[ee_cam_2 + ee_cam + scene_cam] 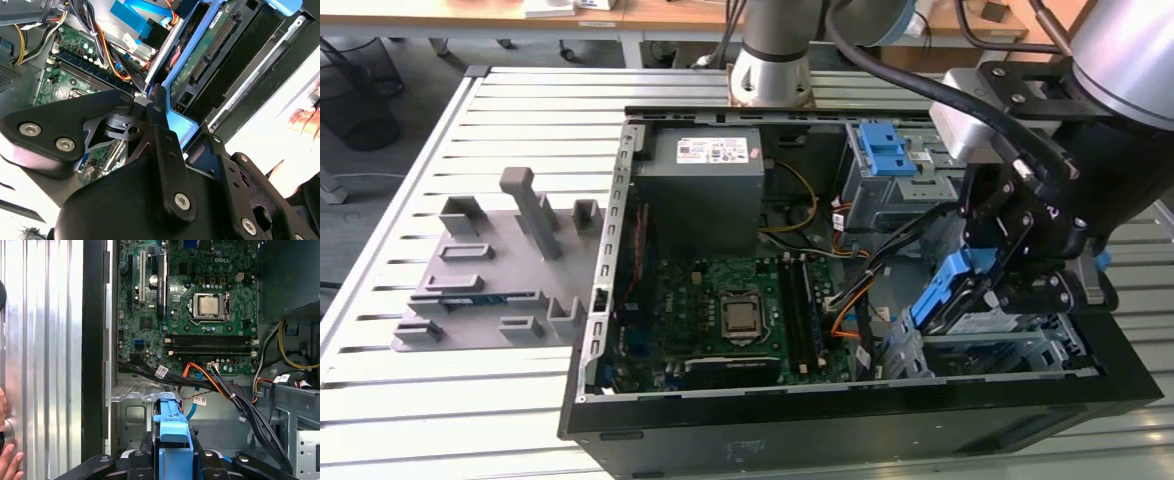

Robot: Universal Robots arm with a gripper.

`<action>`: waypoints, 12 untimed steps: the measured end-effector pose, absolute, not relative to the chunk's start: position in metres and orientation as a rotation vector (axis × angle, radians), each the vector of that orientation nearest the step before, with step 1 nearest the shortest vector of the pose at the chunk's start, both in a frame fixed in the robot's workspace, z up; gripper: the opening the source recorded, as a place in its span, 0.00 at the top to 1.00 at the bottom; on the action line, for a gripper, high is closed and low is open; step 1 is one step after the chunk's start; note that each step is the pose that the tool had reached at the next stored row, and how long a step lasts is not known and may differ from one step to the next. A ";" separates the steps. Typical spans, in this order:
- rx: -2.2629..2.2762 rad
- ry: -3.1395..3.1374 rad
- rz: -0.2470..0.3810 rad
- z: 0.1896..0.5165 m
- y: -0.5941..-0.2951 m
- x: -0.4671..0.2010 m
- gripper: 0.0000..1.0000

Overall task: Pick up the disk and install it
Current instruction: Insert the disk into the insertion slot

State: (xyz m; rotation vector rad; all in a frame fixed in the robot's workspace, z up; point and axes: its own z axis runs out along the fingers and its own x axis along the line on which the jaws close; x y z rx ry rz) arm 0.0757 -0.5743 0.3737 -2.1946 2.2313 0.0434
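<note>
Apparently gripped between fingers (162, 130), disk (173, 460) tilted, above drive cage (1021, 352)

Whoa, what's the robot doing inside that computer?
The robot's pincer is gripping the disk by its blue-railed edge. It holds the disk tilted at the metal drive cage, in a corner of the open computer case. The disk does not look fully seated yet.

My gripper (1007, 290) hid most of the disk (943, 297) it clamped; a person's hand (7, 462) was cut off at the picture's edge.
</note>
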 end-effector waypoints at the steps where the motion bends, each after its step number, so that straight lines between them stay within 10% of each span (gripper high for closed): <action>1: -2.194 2.231 0.044 0.373 -0.574 0.076 0.64; 12: -2.193 2.229 0.048 0.362 -0.575 0.076 0.64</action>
